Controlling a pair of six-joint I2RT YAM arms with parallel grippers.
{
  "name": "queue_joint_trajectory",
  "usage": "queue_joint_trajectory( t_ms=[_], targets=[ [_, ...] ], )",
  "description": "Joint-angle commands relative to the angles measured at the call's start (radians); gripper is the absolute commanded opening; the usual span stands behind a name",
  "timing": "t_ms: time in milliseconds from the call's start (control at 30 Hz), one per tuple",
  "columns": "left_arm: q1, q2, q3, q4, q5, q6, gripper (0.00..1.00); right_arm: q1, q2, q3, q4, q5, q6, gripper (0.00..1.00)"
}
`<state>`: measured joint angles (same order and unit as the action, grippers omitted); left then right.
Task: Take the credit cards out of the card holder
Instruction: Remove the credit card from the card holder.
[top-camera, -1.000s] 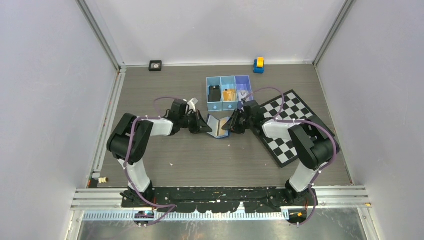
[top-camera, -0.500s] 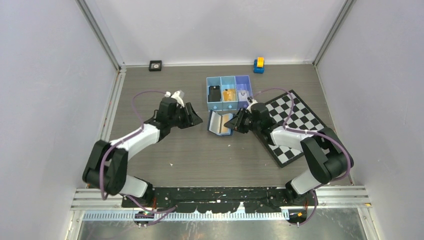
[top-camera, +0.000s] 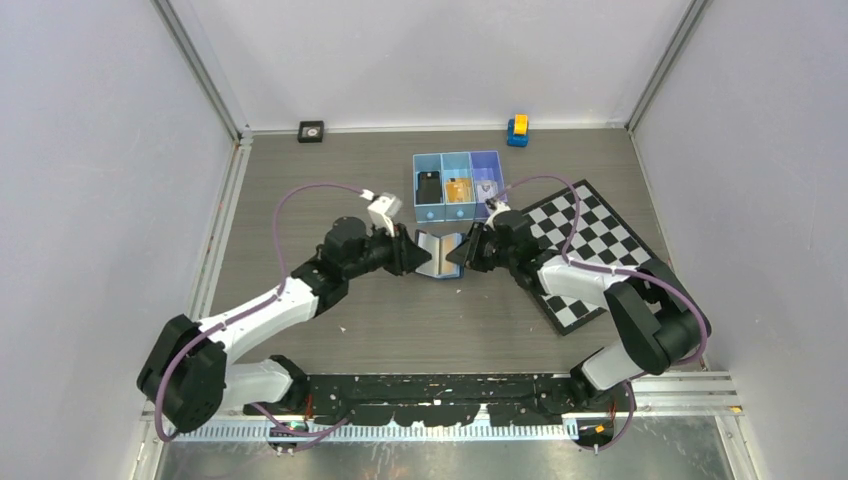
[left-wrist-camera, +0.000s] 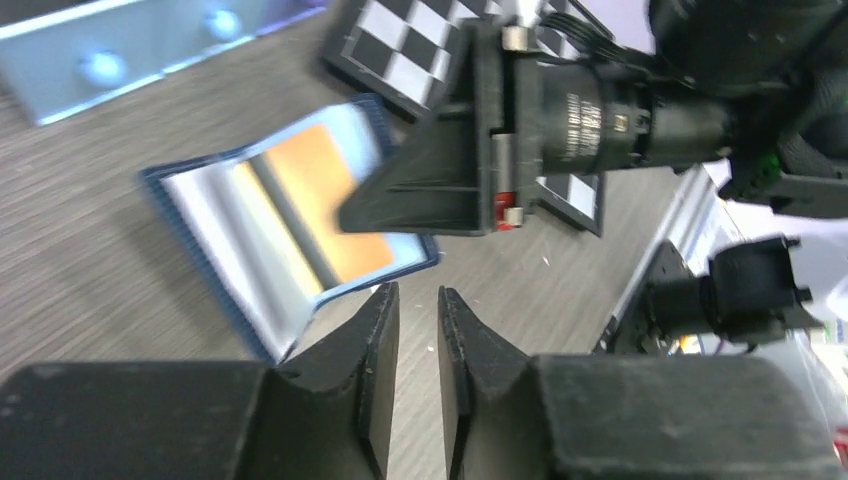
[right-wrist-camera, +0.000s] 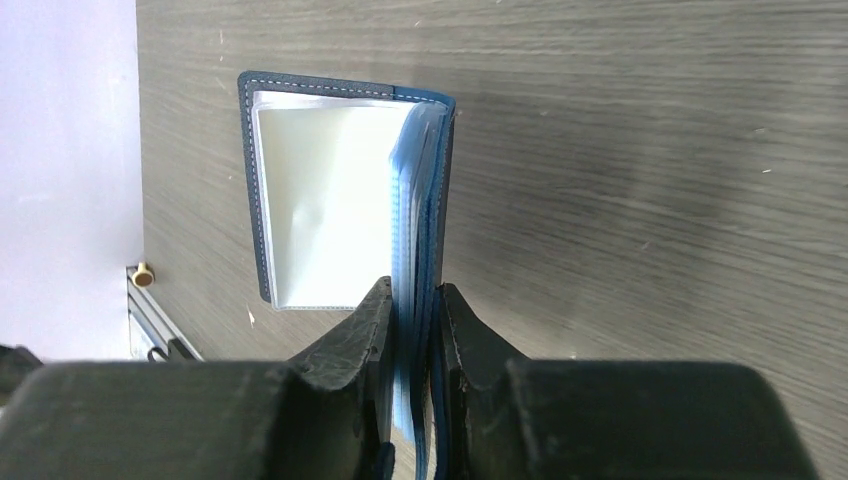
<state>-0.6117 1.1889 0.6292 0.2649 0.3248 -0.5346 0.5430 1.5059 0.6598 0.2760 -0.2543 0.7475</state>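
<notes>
Grey table (top-camera: 400, 320) | right gripper (top-camera: 457, 253) clamps card holder (top-camera: 437, 253) | left gripper (top-camera: 411, 256) beside, ajar

The grey wood-grain desk (right-wrist-camera: 650, 200) has a matt, finely streaked surface. The small navy folding card holder (right-wrist-camera: 320, 200) has a finely grained cover with pale stitching along its edge, leather or an imitation, hard to tell which. Its inner pocket is smooth and pale with a soft sheen. Its light-blue sleeves (right-wrist-camera: 412, 220) are thin translucent plastic. The orange-gold credit card (left-wrist-camera: 330, 200) looks glossy. The left claw (left-wrist-camera: 418, 300) and right claw (right-wrist-camera: 410, 300) are matt black moulded plastic.
</notes>
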Motion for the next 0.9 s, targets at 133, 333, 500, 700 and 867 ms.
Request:
queue_joint_trajectory(
  t_ms=[133,333,500,700,867],
  targets=[
    [-0.055,0.15,0.144,-0.058,-0.002,0.083,0.15,0.05,-0.102,0.007,0.102,0.004,-0.045,0.06],
    [0.064,0.294,0.166,0.001,0.166,-0.055,0.08,0.05,-0.158,-0.035,0.193,-0.042,-0.008,0.06],
    [0.168,0.31,0.095,0.196,0.321,-0.207,0.13,0.049,-0.214,-0.061,0.222,-0.051,-0.002,0.06],
    [0.179,0.303,0.094,0.242,0.403,-0.252,0.34,0.042,-0.266,-0.097,0.294,-0.102,0.026,0.05],
    [0.179,0.319,0.09,0.314,0.449,-0.286,0.37,0.033,-0.284,-0.126,0.393,-0.159,0.066,0.04]
  ],
)
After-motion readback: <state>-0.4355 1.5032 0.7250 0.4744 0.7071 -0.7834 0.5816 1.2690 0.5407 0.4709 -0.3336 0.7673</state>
